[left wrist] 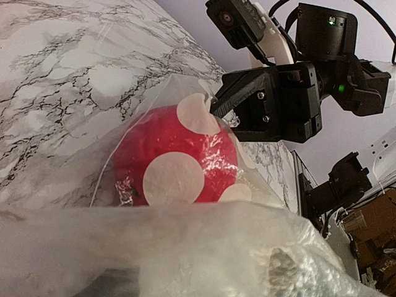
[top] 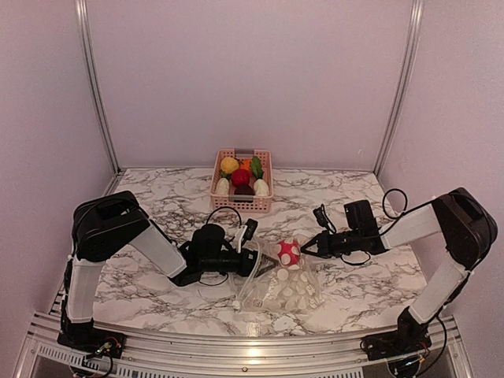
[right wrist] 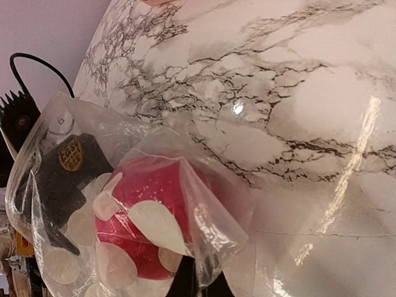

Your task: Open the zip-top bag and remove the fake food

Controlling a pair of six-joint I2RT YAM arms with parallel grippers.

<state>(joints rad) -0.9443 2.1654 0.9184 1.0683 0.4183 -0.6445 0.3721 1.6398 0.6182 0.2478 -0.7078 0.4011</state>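
The clear zip-top bag (top: 290,293) with white dots lies on the marble table between both arms. One red round piece of fake food (top: 289,252) sits inside it, near the bag's far edge. My right gripper (top: 305,250) is shut on a fold of the bag film right beside the red piece (right wrist: 145,213); its dark tips (right wrist: 204,275) pinch the plastic (right wrist: 216,210). My left gripper (top: 258,266) is at the bag's left side. In the left wrist view, bag film (left wrist: 216,247) hides its fingers, with the red piece (left wrist: 176,164) and the right gripper (left wrist: 218,105) beyond.
A pink slotted basket (top: 241,203) stands at the back centre of the table, holding several toy fruits and vegetables (top: 240,177). Bare marble table (top: 150,197) lies to the left and right of it. Metal frame posts and walls enclose the table.
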